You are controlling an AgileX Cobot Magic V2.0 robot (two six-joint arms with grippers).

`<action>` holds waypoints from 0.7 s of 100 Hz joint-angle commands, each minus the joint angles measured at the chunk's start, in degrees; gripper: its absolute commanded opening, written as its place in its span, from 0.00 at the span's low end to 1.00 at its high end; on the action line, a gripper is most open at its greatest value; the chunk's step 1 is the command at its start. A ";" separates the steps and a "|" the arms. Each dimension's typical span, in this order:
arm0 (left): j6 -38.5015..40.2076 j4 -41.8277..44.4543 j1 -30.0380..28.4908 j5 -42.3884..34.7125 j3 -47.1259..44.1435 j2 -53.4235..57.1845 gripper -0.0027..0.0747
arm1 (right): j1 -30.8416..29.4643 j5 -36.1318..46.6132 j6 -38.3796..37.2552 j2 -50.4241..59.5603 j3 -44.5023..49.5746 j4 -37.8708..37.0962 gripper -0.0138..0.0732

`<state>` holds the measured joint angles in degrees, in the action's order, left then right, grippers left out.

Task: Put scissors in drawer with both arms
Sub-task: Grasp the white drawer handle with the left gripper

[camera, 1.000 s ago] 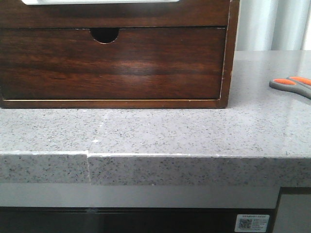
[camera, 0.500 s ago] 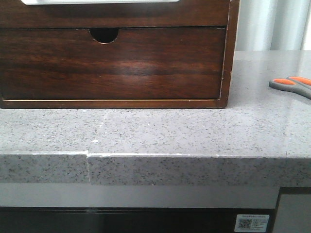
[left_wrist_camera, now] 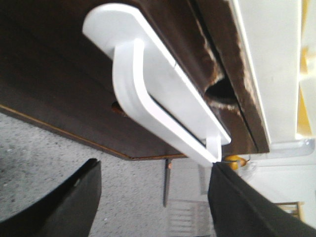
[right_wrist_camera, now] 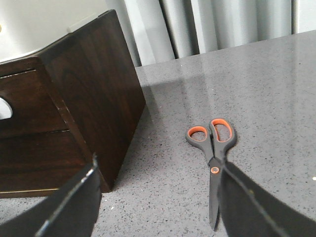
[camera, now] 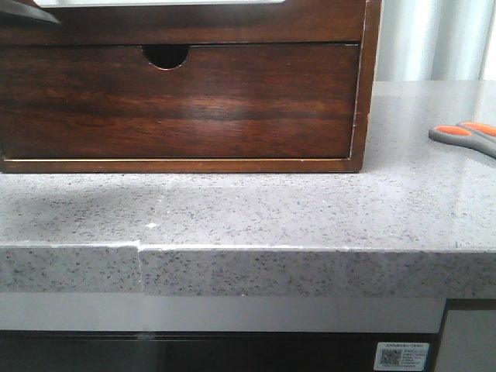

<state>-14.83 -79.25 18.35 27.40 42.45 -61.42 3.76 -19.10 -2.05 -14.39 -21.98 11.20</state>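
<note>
Front view frames are showing the drawer [camera: 178, 101] shut flush in the wooden box [camera: 370, 46], with the scissors [camera: 468, 135] lying flat on the counter [camera: 256, 209] well to the right of that box. The left gripper [left_wrist_camera: 155, 197] is being held with its fingers apart just before the box front and its white handle [left_wrist_camera: 153, 98], gripping nothing. The right gripper [right_wrist_camera: 158, 202] is likewise being held wide apart and empty near the scissors; the opening step is judged to be in hand, so a hook into the finger notch [camera: 166, 54] and an outward pull are being called for next.

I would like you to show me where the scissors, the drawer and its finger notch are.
scissors [right_wrist_camera: 213, 148]: right wrist view, just above the pivot, between the orange-lined loops.
drawer [camera: 194, 105]: front view, middle of the closed front panel.
finger notch [camera: 166, 55]: front view, the half-round cutout at the panel's top edge.
</note>
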 commanded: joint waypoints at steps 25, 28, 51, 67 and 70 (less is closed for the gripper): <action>-9.78 -18.10 0.56 -0.57 2.04 -4.83 0.59 | -0.30 1.69 0.67 -1.06 -1.88 -0.22 0.68; -9.78 -18.41 0.56 -0.57 2.04 -5.24 0.59 | -0.30 1.41 0.67 -1.06 -1.88 -0.22 0.68; -10.09 -19.47 0.56 -0.85 2.04 -7.12 0.56 | -0.30 1.20 0.67 -1.06 -1.88 -0.22 0.68; -12.41 -22.22 0.56 -2.89 2.04 -7.12 0.30 | -0.30 1.09 0.67 -1.06 -1.88 -0.22 0.68; -12.41 -22.59 0.56 -3.23 2.04 -7.12 0.24 | -0.30 0.98 0.67 -1.06 -1.88 -0.22 0.68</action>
<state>-26.03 -99.61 18.45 25.23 43.06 -69.36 3.76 -21.96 -1.96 -14.39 -21.98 11.20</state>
